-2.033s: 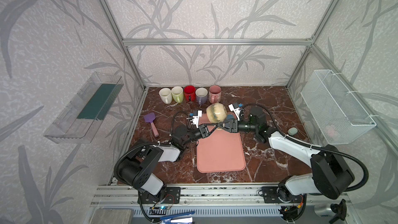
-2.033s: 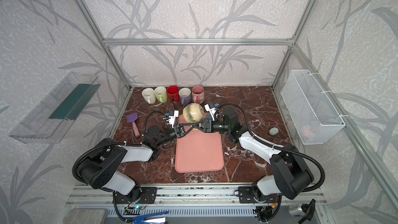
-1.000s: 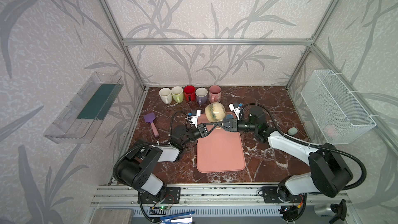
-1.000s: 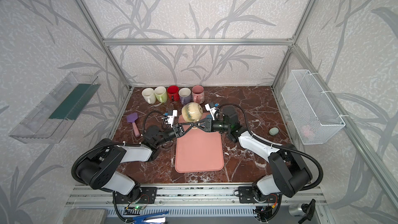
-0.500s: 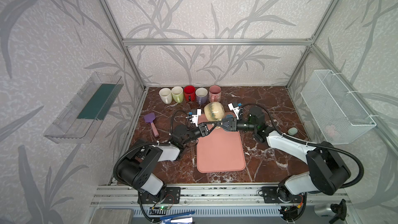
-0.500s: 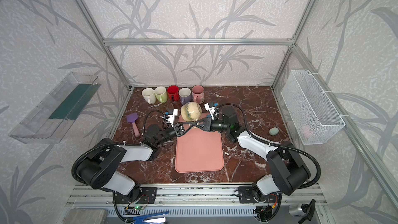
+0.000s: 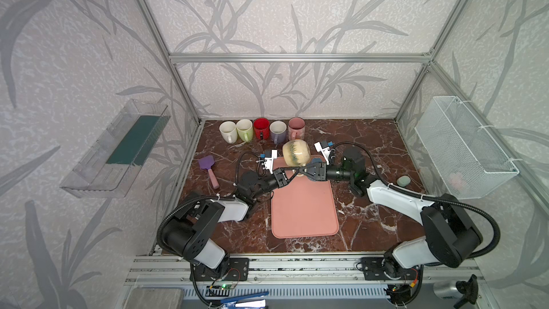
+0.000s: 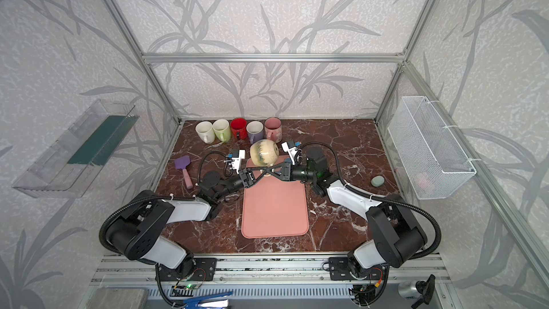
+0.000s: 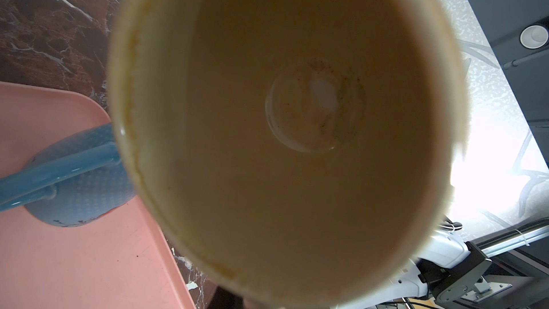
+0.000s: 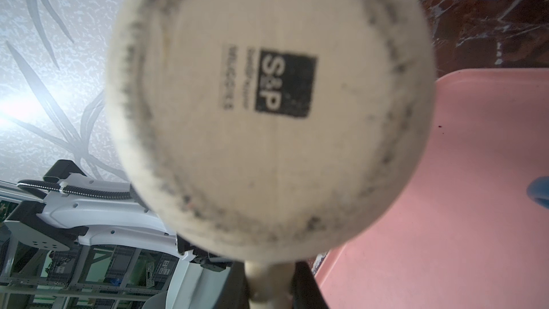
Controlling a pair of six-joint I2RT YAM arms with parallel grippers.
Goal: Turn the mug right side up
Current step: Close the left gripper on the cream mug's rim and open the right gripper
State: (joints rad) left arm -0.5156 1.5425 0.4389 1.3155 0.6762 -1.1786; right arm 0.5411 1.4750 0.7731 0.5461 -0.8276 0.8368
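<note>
The cream mug (image 7: 295, 152) (image 8: 263, 152) with grey-green streaks hangs on its side above the far end of the pink tray (image 7: 304, 212) (image 8: 274, 212). Its mouth faces the left wrist camera, which sees the mug's bare inside (image 9: 297, 114). Its stamped base (image 10: 267, 99) fills the right wrist view. My right gripper (image 10: 269, 289) (image 7: 301, 171) is shut on the mug's handle (image 10: 269, 280). My left gripper (image 7: 292, 170) (image 8: 260, 172) meets it from the left under the mug and is shut at the rim by the handle. Only one dark left finger (image 9: 228, 295) shows.
Several upright mugs (image 7: 261, 130) stand in a row at the back. A blue utensil (image 9: 74, 173) lies on the tray's far end. A purple spatula (image 7: 208, 167) lies at the left and a grey-green pebble (image 7: 403, 180) at the right. A wire basket (image 7: 463, 147) hangs on the right wall.
The mug and both grippers have drifted slightly to the left and toward the back. Both arms stay joined under it.
</note>
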